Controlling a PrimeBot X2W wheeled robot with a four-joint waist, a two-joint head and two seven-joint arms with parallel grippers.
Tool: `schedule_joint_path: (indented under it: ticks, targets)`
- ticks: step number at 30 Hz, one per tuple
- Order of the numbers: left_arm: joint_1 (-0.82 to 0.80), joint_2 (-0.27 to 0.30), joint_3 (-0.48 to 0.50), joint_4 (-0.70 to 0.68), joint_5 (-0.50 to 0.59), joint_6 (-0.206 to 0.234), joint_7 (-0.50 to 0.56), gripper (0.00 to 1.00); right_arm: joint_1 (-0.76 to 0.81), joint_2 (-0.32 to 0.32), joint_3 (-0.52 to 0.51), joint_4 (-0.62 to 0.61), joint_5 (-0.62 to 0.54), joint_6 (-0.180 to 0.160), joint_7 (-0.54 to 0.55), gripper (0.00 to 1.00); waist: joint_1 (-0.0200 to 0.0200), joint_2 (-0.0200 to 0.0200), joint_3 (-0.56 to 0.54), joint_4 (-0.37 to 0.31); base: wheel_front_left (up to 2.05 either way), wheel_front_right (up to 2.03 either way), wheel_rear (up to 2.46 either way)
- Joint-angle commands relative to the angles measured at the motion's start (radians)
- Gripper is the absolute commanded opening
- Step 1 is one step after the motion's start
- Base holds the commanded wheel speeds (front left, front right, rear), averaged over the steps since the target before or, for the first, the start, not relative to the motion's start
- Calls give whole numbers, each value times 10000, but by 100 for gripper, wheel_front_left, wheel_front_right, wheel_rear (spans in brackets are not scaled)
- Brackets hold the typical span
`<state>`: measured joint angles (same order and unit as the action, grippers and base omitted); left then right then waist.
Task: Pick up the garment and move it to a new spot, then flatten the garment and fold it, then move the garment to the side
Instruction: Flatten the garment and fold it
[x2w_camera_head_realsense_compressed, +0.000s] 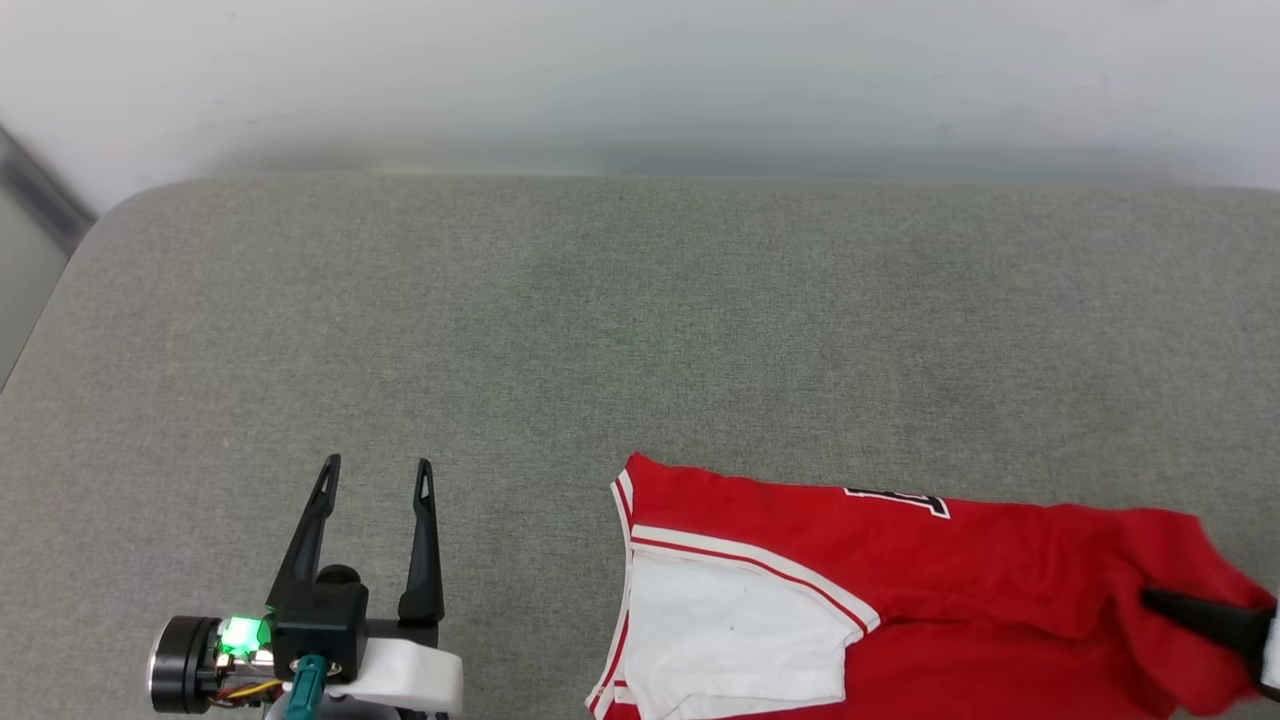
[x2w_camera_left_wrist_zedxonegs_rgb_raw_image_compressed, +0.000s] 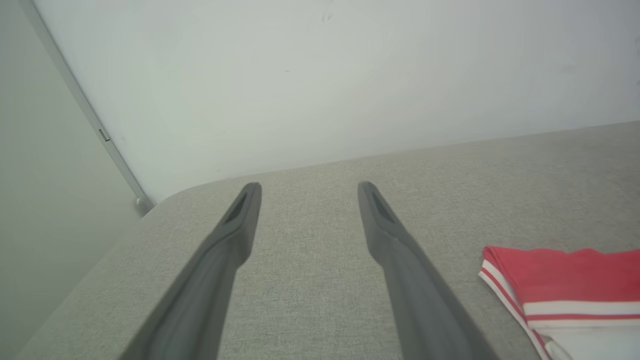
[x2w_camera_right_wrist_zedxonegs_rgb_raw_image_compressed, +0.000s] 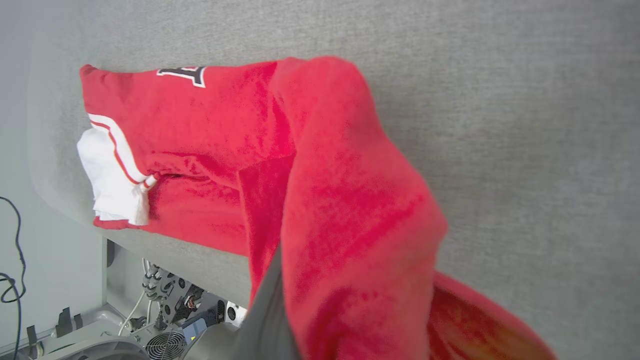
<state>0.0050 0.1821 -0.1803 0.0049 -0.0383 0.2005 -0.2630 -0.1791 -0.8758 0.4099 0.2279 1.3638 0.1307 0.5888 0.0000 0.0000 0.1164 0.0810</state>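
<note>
The garment (x2w_camera_head_realsense_compressed: 900, 580), a red jersey T-shirt, lies folded at the near right of the grey padded surface. Its white sleeve (x2w_camera_head_realsense_compressed: 730, 640) is on top and a bit of black lettering (x2w_camera_head_realsense_compressed: 900, 500) shows at the far edge. My right gripper (x2w_camera_head_realsense_compressed: 1165, 603) is shut on the garment's right end; in the right wrist view the red cloth (x2w_camera_right_wrist_zedxonegs_rgb_raw_image_compressed: 350, 210) rises and drapes over the gripper (x2w_camera_right_wrist_zedxonegs_rgb_raw_image_compressed: 295, 280), hiding one finger. My left gripper (x2w_camera_head_realsense_compressed: 377, 465) hovers open and holds nothing, left of the garment (x2w_camera_left_wrist_zedxonegs_rgb_raw_image_compressed: 565, 270) and apart from it; its fingertips (x2w_camera_left_wrist_zedxonegs_rgb_raw_image_compressed: 252, 187) frame bare surface.
The grey padded surface (x2w_camera_head_realsense_compressed: 600, 320) stretches far and left of the garment, ending at a white wall (x2w_camera_head_realsense_compressed: 640, 80) and a rounded left corner (x2w_camera_head_realsense_compressed: 110, 215). Below the near edge, the right wrist view shows machine parts with cables and a fan (x2w_camera_right_wrist_zedxonegs_rgb_raw_image_compressed: 165, 345).
</note>
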Motion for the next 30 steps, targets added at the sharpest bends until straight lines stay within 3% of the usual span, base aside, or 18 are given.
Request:
schedule_joint_path:
  ticks: [1,8,13,19,22,30]
  targets:
    - [146,-19,75,-23,67,-39,-22,100,16,177,23,-280,-9,-2,51,0,0,0,-29,-26,0,0,0]
    - [27,-128,181,-14,147,-200,-22,100,-660,1008,425,-1800,-489,-2,761,0,0,0,76,-16,0,0,0]
    - [-146,-204,227,-9,183,-295,-22,100,-1671,2102,1140,-2034,-1390,-2,1461,0,0,0,293,54,0,0,0]
    - [-386,-330,218,5,238,-388,-22,100,-3051,3827,2136,-1212,-2420,-2,1765,0,0,0,673,169,0,0,0]
    - [-503,-392,183,16,276,-435,-22,100,-3665,4370,2797,-523,-3048,-2,1798,0,0,0,860,279,0,0,0]
    - [-730,-491,285,78,238,-486,-22,100,-4099,4850,4562,1035,-3803,-2,1512,0,0,0,1098,493,0,0,0]
